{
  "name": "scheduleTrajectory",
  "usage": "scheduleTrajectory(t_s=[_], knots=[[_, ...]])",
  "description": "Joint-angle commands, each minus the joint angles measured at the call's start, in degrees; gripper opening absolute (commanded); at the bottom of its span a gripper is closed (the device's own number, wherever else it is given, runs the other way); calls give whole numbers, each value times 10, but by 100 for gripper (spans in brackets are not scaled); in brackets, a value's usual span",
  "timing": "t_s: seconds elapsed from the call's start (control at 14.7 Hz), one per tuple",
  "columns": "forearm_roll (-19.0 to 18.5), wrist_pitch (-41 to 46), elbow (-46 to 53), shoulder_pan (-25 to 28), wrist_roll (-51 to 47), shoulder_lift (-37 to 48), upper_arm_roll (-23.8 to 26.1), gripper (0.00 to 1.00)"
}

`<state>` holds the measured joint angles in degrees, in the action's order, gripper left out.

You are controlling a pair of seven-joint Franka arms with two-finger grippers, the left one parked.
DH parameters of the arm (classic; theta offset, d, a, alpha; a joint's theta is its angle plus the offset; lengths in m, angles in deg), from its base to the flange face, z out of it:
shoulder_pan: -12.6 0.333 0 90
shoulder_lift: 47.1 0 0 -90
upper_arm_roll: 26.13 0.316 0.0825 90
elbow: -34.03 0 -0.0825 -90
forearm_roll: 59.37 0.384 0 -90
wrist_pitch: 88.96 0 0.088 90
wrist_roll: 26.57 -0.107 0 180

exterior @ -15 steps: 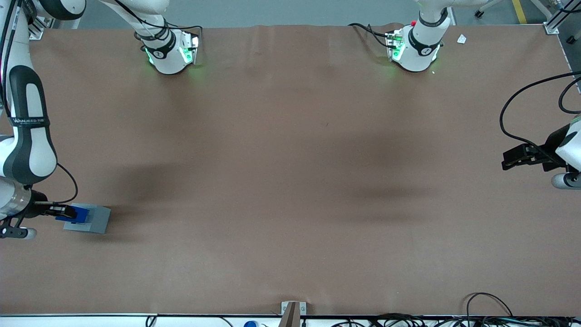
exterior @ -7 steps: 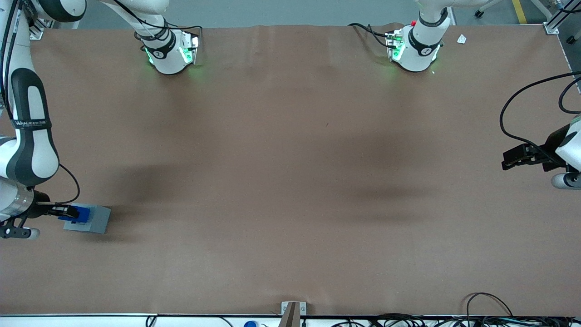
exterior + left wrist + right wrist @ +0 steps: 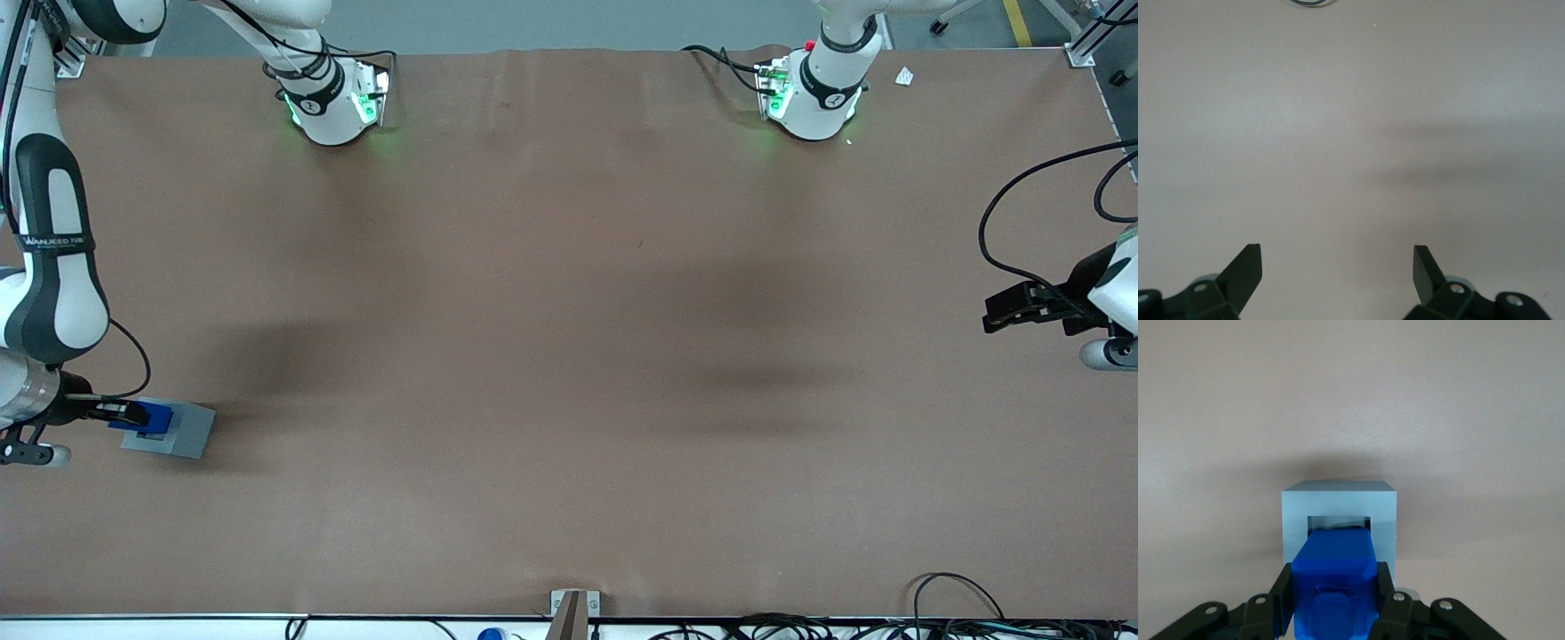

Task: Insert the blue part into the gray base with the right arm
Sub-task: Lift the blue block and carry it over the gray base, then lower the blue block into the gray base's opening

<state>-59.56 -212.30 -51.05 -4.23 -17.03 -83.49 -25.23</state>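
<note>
End effector [image 3: 1333, 603]: closed on blue part [image 3: 1334, 577] | Blue part: directly over gray base [image 3: 1338, 501], tip at socket mouth | Gray base: on table [image 3: 569, 338], near working arm's end edge

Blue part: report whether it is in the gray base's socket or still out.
Not fully in. The pincer grips the blue part, whose tip meets the gray base's socket opening; depth cannot be told.
</note>
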Motion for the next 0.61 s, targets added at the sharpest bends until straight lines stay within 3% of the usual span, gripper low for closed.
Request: scheduleTrajectory(t_s=[0.0,0.54], knots=[[-3,-1,10,-8,5,-10,10,0],[-3,-13,21,-2,-7,-22,10,0]])
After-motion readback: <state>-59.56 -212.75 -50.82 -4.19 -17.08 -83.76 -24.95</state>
